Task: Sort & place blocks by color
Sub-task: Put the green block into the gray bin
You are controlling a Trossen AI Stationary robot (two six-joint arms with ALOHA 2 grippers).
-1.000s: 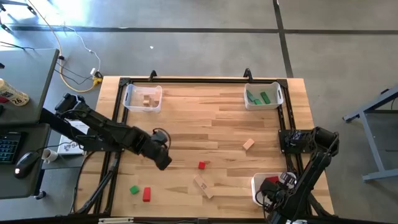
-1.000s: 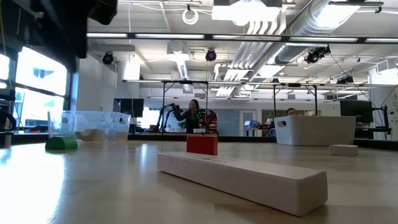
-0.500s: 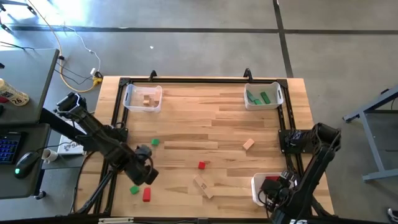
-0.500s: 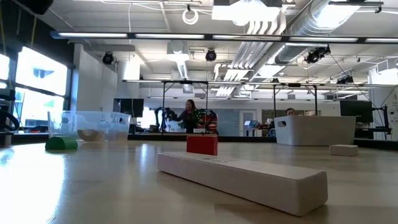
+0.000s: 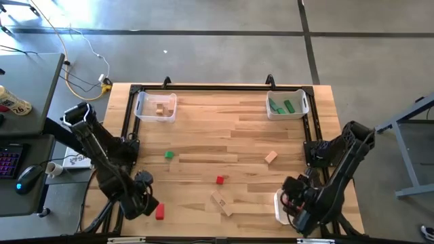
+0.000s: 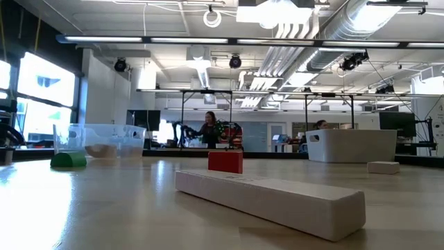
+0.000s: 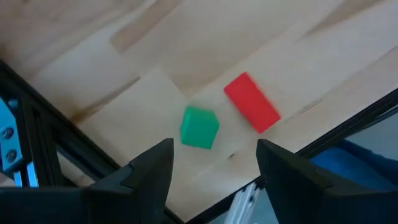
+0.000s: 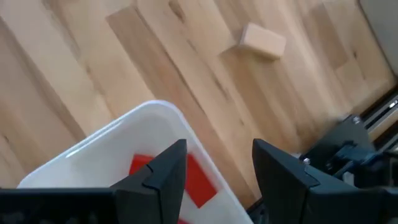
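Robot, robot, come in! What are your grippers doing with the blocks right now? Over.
Left gripper open, empty, above green block beside red bar. Right gripper open over bin, red block inside. Nothing in the way.

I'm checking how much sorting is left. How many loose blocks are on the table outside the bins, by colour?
Red: 2, the red cube and the red bar
Green: 2, the green cube and the second green cube beside the red bar
Tan: 2, the tan block and the tan bar
Total: 6

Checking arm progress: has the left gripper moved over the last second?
Yes. In the high view the left gripper went from mid-table toward the near-left corner, now beside the red bar.
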